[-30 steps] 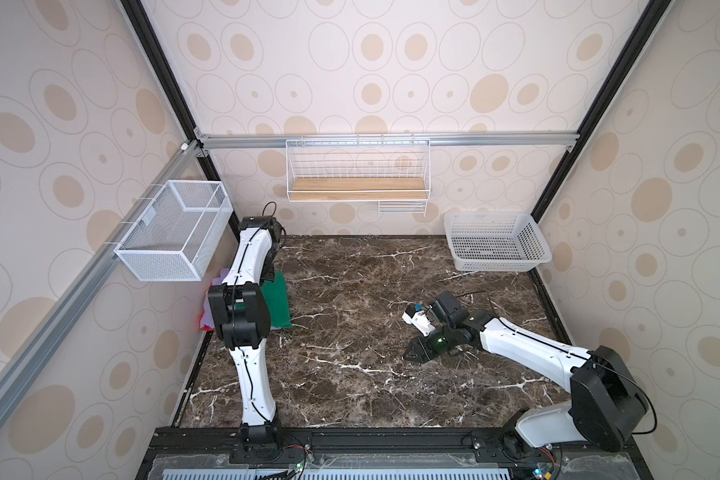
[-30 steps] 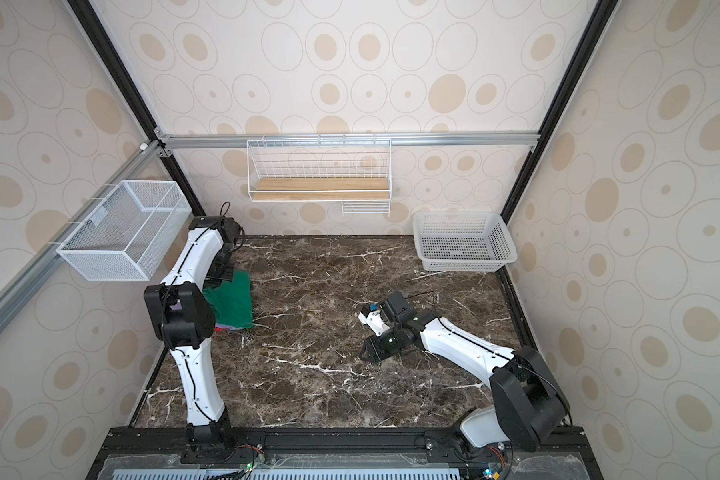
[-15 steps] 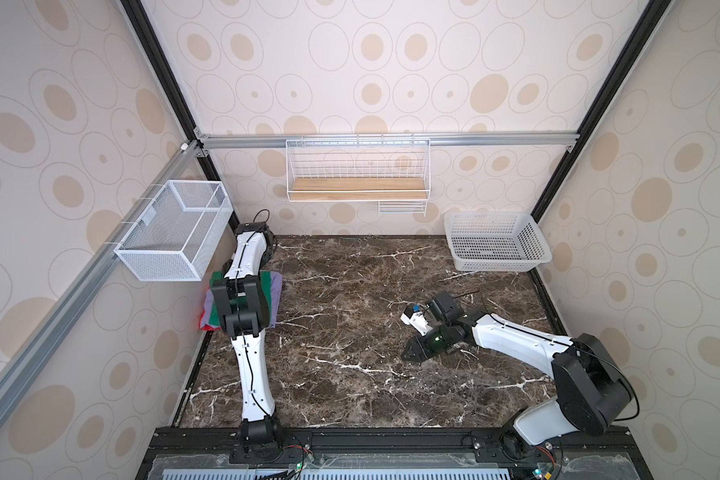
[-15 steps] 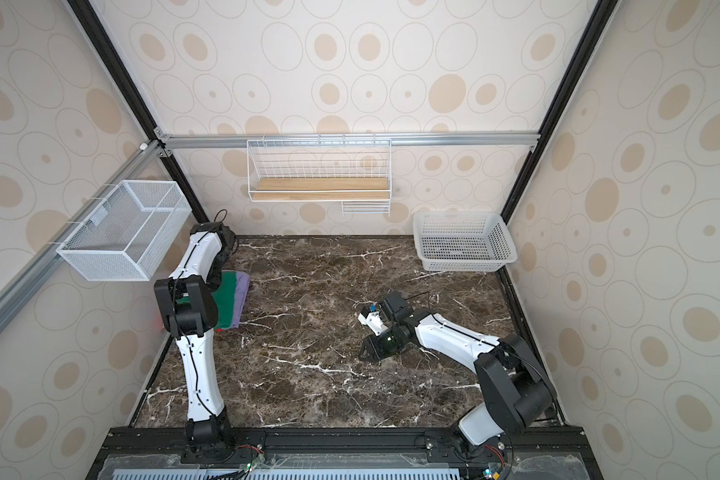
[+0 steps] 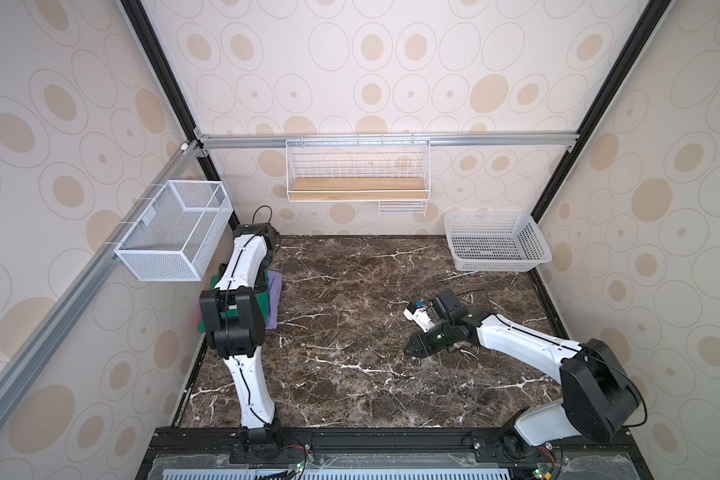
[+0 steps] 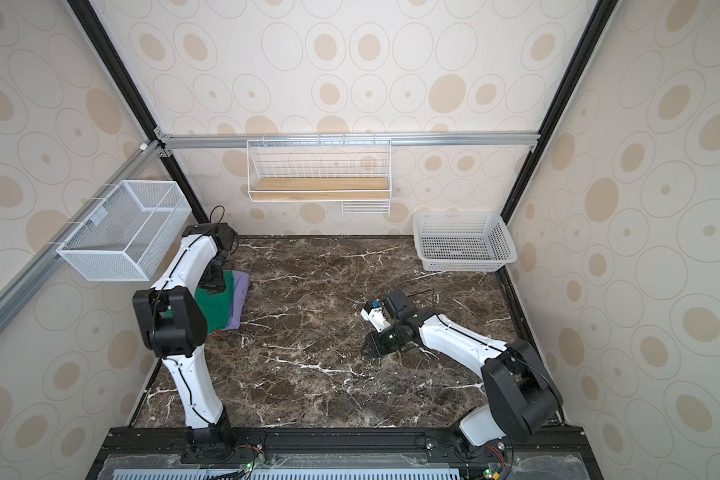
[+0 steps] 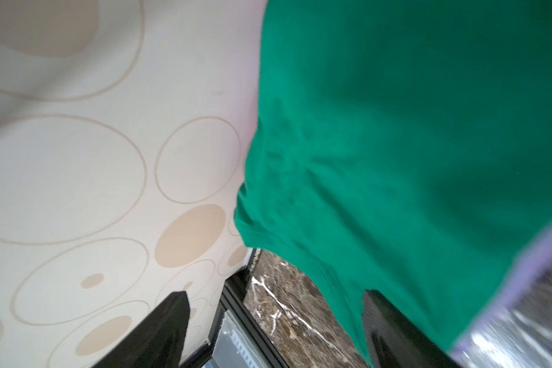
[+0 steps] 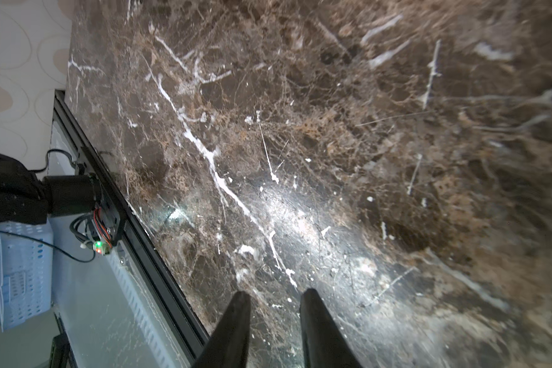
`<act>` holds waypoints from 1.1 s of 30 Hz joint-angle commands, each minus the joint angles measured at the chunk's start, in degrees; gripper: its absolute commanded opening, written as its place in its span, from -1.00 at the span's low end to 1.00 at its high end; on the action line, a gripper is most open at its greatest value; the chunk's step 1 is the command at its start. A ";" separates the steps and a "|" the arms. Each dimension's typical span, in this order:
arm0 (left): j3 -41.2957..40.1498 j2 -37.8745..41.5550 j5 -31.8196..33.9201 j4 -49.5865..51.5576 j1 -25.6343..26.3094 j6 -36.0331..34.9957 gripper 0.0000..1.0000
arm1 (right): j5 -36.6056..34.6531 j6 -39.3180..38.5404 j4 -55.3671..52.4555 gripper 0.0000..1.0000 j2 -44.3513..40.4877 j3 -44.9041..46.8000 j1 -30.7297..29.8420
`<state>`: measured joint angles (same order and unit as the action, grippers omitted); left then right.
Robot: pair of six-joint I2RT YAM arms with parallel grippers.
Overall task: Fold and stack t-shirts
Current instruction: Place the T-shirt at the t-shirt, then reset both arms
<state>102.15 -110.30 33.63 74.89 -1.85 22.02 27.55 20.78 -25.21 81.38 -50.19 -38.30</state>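
Shirts stacked, green t-shirt (image 7: 395, 143) on lavender t-shirt (image 6: 240, 299); your left gripper (image 7: 274, 293) spreads wide over them; your right gripper (image 8: 274, 294), narrowly parted, holds nothing.

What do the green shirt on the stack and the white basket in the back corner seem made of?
Emerald-green t-shirt: soft matte knit cloth, probably cotton; its edge shows soft wrinkles. White perforated basket: apparently rigid moulded plastic, faint sheen; regular holes, smooth rim.

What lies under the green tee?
A lavender tee pokes out along its inner edge. The rest of it, and anything below, is hidden by the green tee and the left arm.
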 commanded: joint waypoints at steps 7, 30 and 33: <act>-34.85 31.48 -23.24 -37.99 3.69 -1.30 0.79 | -39.75 -13.09 15.65 -0.82 -22.38 4.78 3.16; -75.73 23.98 -18.71 -118.18 2.80 -20.50 0.98 | -47.44 -27.25 75.63 -0.08 -3.37 32.63 28.50; -76.09 23.38 -20.67 -118.75 1.47 -19.01 0.98 | -45.84 -28.73 83.53 0.10 4.44 32.53 29.08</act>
<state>24.77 -86.74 15.81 -36.64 0.71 3.09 -21.02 -7.29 51.72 82.15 -17.15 -9.78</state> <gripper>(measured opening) 0.988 0.540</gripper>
